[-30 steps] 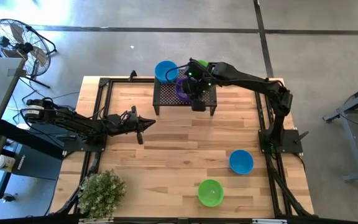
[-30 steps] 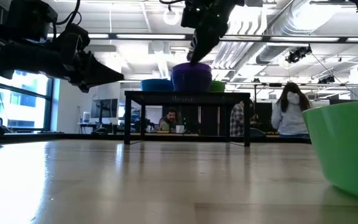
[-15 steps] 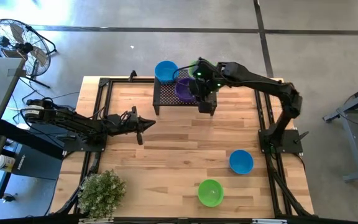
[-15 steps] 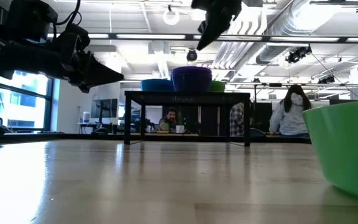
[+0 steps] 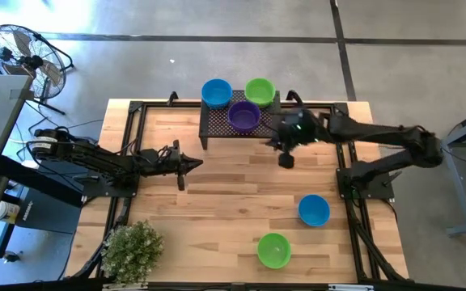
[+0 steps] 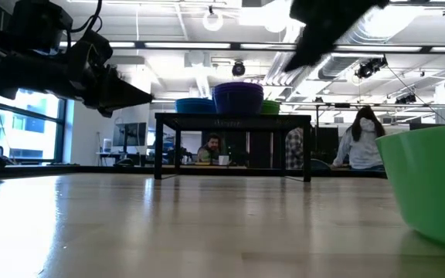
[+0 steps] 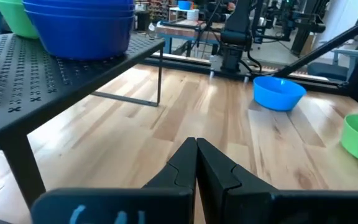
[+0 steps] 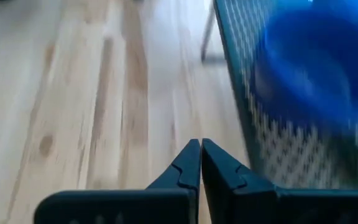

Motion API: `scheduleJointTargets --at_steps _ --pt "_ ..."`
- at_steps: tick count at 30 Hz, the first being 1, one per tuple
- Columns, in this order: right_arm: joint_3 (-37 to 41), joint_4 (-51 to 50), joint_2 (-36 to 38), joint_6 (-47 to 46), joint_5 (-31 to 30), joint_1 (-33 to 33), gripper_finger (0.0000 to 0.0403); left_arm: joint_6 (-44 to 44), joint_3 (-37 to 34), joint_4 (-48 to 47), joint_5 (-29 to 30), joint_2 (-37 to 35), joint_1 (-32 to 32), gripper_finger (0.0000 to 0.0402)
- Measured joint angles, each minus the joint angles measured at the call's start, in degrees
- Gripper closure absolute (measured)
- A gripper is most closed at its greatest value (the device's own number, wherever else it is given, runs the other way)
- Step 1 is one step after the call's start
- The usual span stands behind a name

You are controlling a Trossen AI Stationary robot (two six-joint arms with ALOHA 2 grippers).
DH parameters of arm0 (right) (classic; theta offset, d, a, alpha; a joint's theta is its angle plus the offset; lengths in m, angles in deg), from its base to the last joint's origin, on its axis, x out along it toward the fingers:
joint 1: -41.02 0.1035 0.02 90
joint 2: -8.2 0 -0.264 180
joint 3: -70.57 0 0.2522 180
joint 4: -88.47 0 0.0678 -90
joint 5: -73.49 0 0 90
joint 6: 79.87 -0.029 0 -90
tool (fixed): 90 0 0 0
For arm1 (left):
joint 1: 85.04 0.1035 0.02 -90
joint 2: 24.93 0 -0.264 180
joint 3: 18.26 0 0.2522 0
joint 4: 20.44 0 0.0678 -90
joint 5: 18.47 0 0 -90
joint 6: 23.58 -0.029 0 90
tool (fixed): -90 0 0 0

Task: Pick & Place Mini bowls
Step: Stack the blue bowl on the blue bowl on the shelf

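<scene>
A black perforated rack [image 5: 241, 128] stands near the table's far edge. On it sit a blue bowl [image 5: 216, 92], a green bowl [image 5: 260, 91] and a purple bowl [image 5: 243, 117]; the low view shows the purple bowl [image 6: 238, 96] on the rack top. Another blue bowl [image 5: 314, 210] and another green bowl [image 5: 274, 250] rest on the table near its right near corner. My right gripper [image 5: 285, 159] hangs shut above the table just right of the rack, with its fingers [image 8: 197, 152] closed on nothing. My left gripper [image 5: 192, 164], also shut, waits at the left.
A potted plant [image 5: 132, 249] stands at the near left corner. Black frame rails [image 5: 128, 145] run along the table's left and right sides. The green table bowl [image 6: 431, 185] fills the low view's right edge. People sit in the room behind the rack.
My right gripper has moved away from above the purple bowl on the rack and swung toward the table's right and near edge, and now hangs beyond the rack's right end. The purple bowl has stayed on the rack.
</scene>
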Motion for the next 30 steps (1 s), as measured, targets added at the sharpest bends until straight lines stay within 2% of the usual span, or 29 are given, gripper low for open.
scheduleJointTargets --at_steps 4,10,13,17,21,25,30 --pt "3.08 -10.30 6.97 -11.17 -7.67 5.65 0.0394 0.00 0.00 0.06 0.09 0.00 0.00 0.0401" --pt "7.25 -23.17 13.83 -32.11 -12.59 19.19 0.0402 0.00 0.00 -0.06 0.22 0.00 0.00 0.0401" --pt "10.92 -26.39 15.26 -42.84 -14.22 25.48 0.0395 0.00 0.00 -0.09 0.24 0.00 0.00 0.0401" --pt "16.07 -26.34 15.30 -53.39 -11.57 31.35 0.0368 0.00 0.00 -0.32 0.26 0.13 0.00 0.0401" --pt "20.40 -26.93 15.19 -58.97 -9.17 33.71 0.0323 0.00 0.00 -0.56 0.40 0.13 0.00 0.0401" --pt "23.20 -26.58 15.19 -59.51 -8.73 33.70 0.0278 0.00 0.00 -0.57 0.42 0.13 0.00 0.0401" --pt "27.75 -18.81 15.19 -58.31 -5.21 33.58 0.0253 0.00 0.00 -0.55 0.42 0.13 0.00 0.0401"
